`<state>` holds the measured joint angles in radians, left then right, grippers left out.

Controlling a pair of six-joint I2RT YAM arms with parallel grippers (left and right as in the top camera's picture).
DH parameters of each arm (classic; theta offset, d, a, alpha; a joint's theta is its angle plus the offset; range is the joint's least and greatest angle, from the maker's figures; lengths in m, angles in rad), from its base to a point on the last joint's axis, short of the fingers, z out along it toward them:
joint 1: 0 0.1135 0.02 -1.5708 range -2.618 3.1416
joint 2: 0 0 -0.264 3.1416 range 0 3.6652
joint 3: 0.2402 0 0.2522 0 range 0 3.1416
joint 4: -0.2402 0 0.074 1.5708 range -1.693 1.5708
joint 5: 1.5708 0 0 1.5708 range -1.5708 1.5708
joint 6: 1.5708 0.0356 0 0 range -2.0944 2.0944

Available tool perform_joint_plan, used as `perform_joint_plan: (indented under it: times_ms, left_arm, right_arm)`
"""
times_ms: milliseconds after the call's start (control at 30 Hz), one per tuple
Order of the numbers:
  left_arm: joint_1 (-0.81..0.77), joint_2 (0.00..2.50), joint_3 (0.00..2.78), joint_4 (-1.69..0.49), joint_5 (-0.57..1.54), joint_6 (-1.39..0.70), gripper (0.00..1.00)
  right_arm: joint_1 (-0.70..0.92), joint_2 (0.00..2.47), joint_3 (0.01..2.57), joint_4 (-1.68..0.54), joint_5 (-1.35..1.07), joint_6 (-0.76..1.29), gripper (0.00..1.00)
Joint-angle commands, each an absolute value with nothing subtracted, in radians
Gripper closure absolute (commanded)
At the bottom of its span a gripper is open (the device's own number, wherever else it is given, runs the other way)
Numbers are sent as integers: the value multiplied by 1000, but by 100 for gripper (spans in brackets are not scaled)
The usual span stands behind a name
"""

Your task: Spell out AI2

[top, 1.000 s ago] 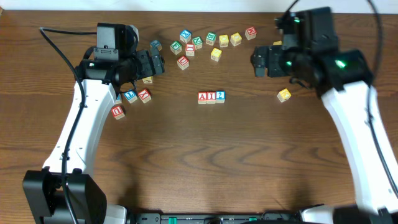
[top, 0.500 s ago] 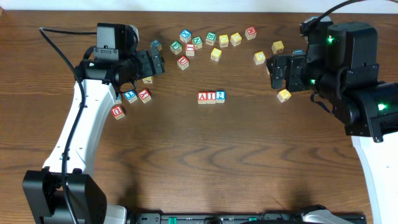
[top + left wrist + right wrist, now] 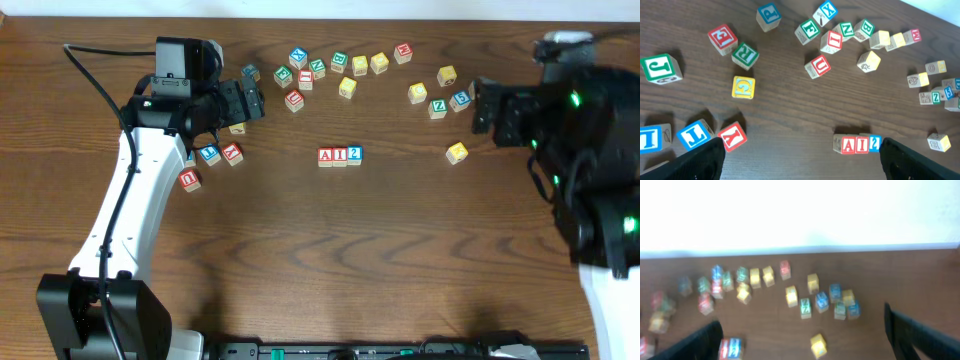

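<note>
Painted wooden blocks (image 3: 340, 155), wood-grain table (image 3: 320, 260)

Blocks and arms, counted.
Three lettered blocks (image 3: 340, 155) make one row; nearly thirty loose blocks (image 3: 347, 87) lie on the surface (image 3: 330, 250), some half hidden, so the exact number is unclear. Two arms (image 3: 130, 200).
</note>
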<state>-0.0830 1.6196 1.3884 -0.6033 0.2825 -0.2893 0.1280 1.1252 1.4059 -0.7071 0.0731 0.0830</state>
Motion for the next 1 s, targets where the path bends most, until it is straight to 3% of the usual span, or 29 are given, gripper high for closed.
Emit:
perform_joint_plan:
  times_ms: [0,533,967]
  left_arm:
    - [-80,1625,1398,-606,276,-293,2]
    - [-80,1625,1398,-606,276,-293,2]
    - [-80,1625,1398,-606,276,-293,2]
  right_arm:
    - [68,975,1189,-567,3,28,1]
    - [-19,360,332,70,-46,29,1]
    - [-17,145,37,179,-64,29,1]
